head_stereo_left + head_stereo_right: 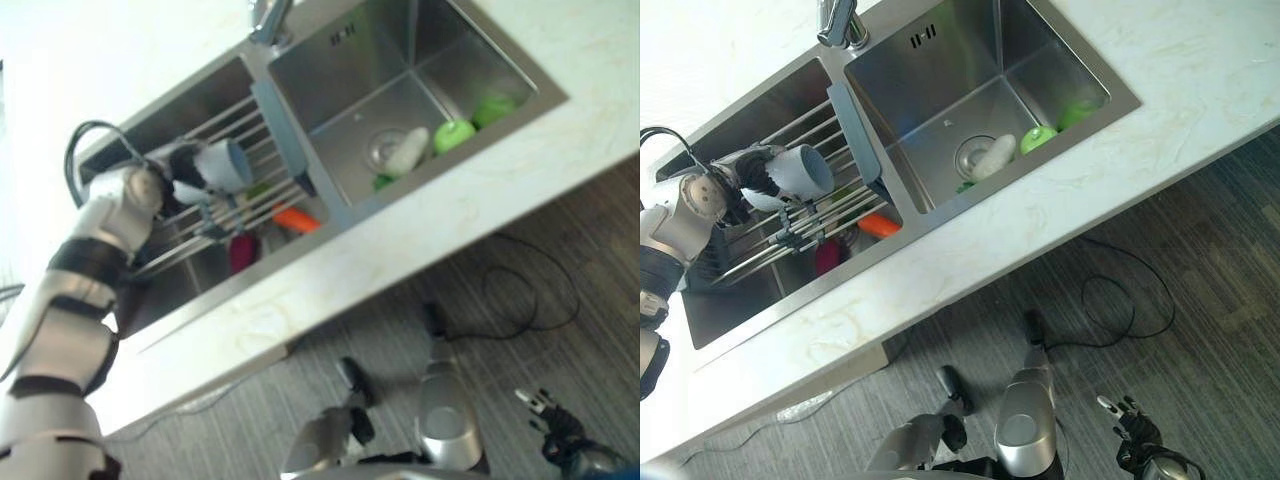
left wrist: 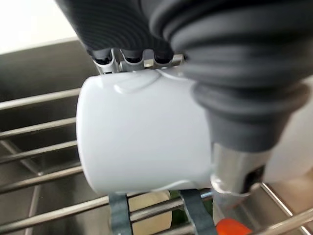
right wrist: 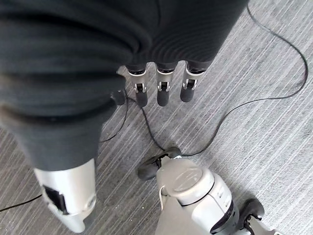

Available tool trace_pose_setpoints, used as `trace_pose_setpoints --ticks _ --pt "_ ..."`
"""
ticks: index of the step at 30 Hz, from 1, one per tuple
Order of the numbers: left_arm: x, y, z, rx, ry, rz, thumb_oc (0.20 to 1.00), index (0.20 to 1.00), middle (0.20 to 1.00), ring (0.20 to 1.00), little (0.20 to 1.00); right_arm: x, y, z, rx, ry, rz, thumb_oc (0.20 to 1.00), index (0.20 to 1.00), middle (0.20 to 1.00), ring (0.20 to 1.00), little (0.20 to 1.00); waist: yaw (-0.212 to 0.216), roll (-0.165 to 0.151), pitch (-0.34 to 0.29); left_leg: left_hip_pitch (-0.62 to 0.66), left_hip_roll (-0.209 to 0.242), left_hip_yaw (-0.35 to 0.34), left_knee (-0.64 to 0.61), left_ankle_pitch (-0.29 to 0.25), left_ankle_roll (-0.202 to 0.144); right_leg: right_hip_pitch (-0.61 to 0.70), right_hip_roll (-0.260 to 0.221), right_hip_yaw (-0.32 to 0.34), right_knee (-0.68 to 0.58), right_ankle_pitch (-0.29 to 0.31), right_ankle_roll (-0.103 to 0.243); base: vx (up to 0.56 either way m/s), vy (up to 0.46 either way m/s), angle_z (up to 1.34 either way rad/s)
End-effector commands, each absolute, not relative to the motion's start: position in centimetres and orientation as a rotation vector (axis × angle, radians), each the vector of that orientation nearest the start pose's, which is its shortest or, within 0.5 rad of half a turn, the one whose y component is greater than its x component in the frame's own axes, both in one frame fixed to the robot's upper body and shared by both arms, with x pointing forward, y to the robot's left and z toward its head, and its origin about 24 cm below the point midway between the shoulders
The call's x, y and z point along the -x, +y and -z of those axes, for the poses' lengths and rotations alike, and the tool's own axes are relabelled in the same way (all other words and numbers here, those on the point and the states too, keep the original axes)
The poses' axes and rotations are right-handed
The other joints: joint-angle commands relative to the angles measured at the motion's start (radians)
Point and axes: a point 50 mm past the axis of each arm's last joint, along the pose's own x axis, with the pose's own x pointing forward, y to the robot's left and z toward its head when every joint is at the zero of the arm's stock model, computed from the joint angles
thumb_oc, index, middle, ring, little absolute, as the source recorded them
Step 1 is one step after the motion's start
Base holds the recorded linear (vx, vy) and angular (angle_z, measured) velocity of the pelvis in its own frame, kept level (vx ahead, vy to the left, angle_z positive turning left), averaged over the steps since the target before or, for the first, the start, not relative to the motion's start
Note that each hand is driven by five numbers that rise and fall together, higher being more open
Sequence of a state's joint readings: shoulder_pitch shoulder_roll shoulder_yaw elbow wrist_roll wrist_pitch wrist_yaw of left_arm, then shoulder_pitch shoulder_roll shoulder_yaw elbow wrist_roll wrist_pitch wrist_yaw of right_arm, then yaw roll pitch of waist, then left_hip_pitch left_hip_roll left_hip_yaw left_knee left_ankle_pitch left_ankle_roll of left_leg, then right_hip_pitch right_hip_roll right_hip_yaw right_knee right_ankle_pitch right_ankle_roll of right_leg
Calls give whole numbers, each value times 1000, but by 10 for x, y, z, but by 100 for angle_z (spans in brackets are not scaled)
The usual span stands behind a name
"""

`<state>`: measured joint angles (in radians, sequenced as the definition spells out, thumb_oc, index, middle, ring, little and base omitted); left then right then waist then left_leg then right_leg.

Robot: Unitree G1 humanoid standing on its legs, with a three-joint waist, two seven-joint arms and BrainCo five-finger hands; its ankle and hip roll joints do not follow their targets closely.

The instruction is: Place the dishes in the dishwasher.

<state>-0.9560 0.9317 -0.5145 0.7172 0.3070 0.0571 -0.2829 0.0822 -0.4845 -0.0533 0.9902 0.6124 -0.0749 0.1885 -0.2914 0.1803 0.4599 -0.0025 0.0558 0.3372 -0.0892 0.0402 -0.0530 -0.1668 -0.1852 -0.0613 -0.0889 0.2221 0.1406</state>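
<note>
A white mug (image 2: 146, 137) lies on its side in my left hand (image 2: 220, 58), just above the metal bars of the sink rack (image 1: 250, 205). The fingers curl over one side of it and the thumb (image 2: 234, 166) presses the other. From the head, the mug (image 1: 800, 172) shows over the left basin, its mouth turned toward the right basin, with my left hand (image 1: 755, 175) behind it. My right hand (image 1: 1130, 415) hangs low over the floor, away from the counter. Its fingers (image 3: 161, 88) are relaxed and hold nothing.
Under the rack lie an orange piece (image 1: 296, 218) and a dark red item (image 1: 241, 252). The right basin (image 1: 400, 60) holds a white object (image 1: 408, 150) and two green ones (image 1: 453, 133). A faucet (image 1: 268, 20) stands behind the basins. The pale countertop (image 1: 450, 220) runs along the front.
</note>
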Motion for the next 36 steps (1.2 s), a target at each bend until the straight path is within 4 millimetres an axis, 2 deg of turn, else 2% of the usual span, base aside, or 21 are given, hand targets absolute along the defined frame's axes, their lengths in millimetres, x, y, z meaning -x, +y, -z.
trace_pose_setpoints --ticks 1,8,13,14,17,23,24,29,30,31,33,35,36 --pt "-364 320 -191 -1527 363 93 200 200 200 200 200 -118 -338 99 -196 775 445 1000 1000 1000 1000 1000 -19 -44 -44 -93 59 -34 105 -47 -36 -69 -61 40 134 -157 83 0 50 0" --pt "-361 313 -204 -1650 211 110 200 200 200 200 200 -101 -339 105 -166 812 479 1000 1000 1000 1000 1000 -3 -47 -98 -14 68 -25 76 -53 -36 28 -51 -5 112 -179 83 33 44 4" --pt "-358 315 -222 -1745 98 15 200 200 200 200 200 -94 -338 108 -163 843 495 1000 1000 1000 1000 1000 22 -60 -156 32 78 -32 67 -56 -36 97 -39 -40 98 -194 77 75 -3 22" --pt "-355 318 -234 -1772 41 -55 200 200 200 200 200 -92 -336 110 -158 863 486 1000 1000 1000 1000 1000 34 -61 -180 45 81 -33 60 -55 -38 115 -35 -49 91 -197 74 83 29 12" --pt "-350 322 -248 -1779 -33 -140 200 200 200 200 200 -88 -332 114 -153 891 477 1000 1000 1000 1000 1000 46 -64 -201 61 82 -37 53 -56 -38 140 -33 -62 85 -204 72 53 11 4" --pt "-329 330 -299 -1797 -258 -355 200 200 200 200 200 -67 -321 127 -136 992 473 1000 1000 1000 1000 1000 88 -66 -250 101 82 -52 37 -65 -39 205 -30 -104 68 -221 72 11 -15 8" --pt "-322 330 -315 -1783 -329 -424 200 200 200 200 200 -60 -320 129 -139 1018 483 1000 1000 1000 1000 1000 104 -65 -266 104 83 -59 37 -66 -39 216 -27 -113 65 -224 69 -31 -57 16" --pt "-302 331 -342 -1673 -461 -537 200 200 200 200 200 -45 -311 138 -171 1090 480 1000 1000 1000 1000 1000 157 -67 -297 118 89 -95 52 -79 -38 259 -20 -142 69 -252 58 -40 -97 15" --pt "-297 334 -343 -1633 -471 -559 200 200 200 200 200 -43 -306 140 -209 1089 436 1000 1000 1000 1000 1000 171 -69 -302 120 92 -105 62 -83 -38 268 -17 -150 72 -260 53 -63 -249 40" --pt "-286 337 -334 -1580 -491 -574 200 200 200 200 200 -43 -290 147 -236 1141 347 1000 1000 1000 1000 1000 212 -78 -311 117 97 -137 97 -97 -38 285 -7 -161 79 -279 38 -55 -278 31" --pt "-270 344 -315 -1516 -488 -601 200 200 200 200 200 -41 -278 151 -240 1206 251 1000 1000 1000 1000 1000 249 -83 -318 108 99 -177 140 -114 -42 302 7 -172 83 -298 21 -72 -277 34" --pt "-254 356 -289 -1440 -477 -636 200 200 200 200 200 -42 -273 153 -201 1232 195 1000 1000 1000 1000 1000 295 -88 -323 88 102 -232 188 -129 -50 320 26 -180 86 -319 2 -91 -268 42" --pt "-249 359 -283 -1428 -474 -639 200 200 200 200 200 -44 -273 153 -197 1235 188 1000 1000 1000 1000 1000 303 -89 -326 78 101 -248 194 -126 -51 318 30 -181 87 -320 -3 -88 -271 51"
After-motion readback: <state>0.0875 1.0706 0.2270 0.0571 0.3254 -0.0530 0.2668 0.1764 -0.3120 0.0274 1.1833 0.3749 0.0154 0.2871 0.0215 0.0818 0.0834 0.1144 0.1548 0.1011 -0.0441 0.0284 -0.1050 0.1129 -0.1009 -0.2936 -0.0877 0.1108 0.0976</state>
